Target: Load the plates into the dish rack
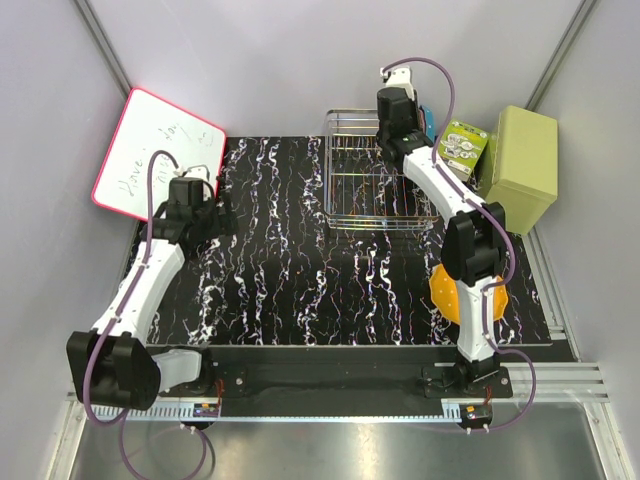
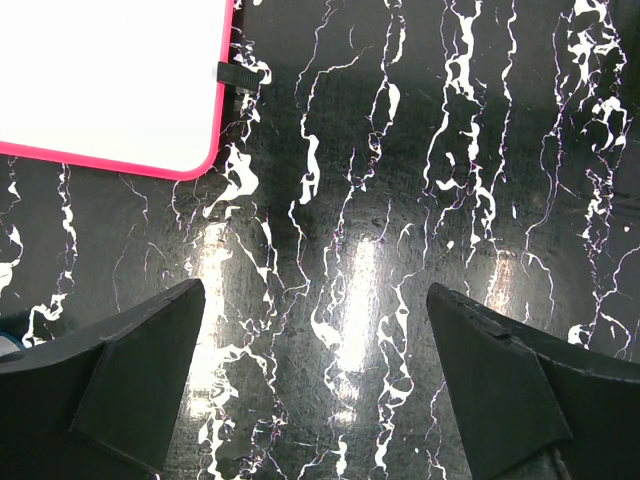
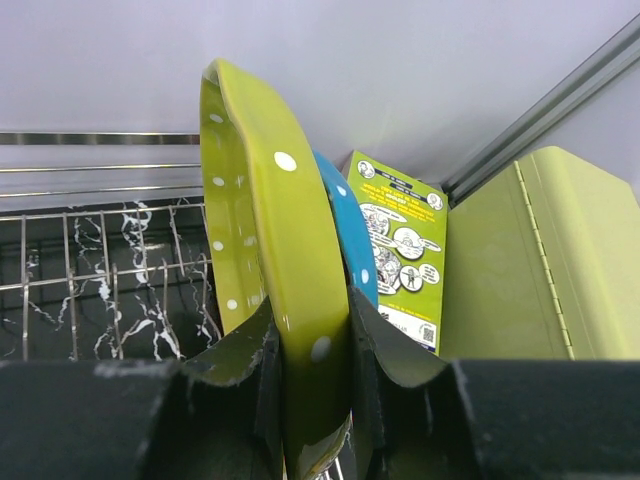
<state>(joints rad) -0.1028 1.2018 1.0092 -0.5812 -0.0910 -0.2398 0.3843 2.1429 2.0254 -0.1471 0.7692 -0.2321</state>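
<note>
Left gripper (image 2: 315, 292) hangs wide open and empty over the glossy black marbled table (image 1: 300, 280), near the pink-framed whiteboard (image 1: 150, 160). Further right, I have the right gripper (image 3: 310, 320) pinched on the rim of the lime green plate (image 3: 260, 200), held on edge above the dish rack (image 1: 350, 200), the blue plate (image 3: 350, 240) just behind it. I judge these plates light, stiff and slick, so the rim is the place to grip. Room is tight: a printed card (image 1: 462, 145) and olive box (image 1: 525, 165) crowd the rack; the orange plate (image 1: 445, 295) lies under my right arm.

A plate (image 3: 265, 240) stands upright in the right gripper (image 3: 315, 400), the dish rack (image 3: 100, 275) to its left. Just right of it stands a second plate (image 3: 352, 245), and farther right a box (image 3: 560, 270).
</note>
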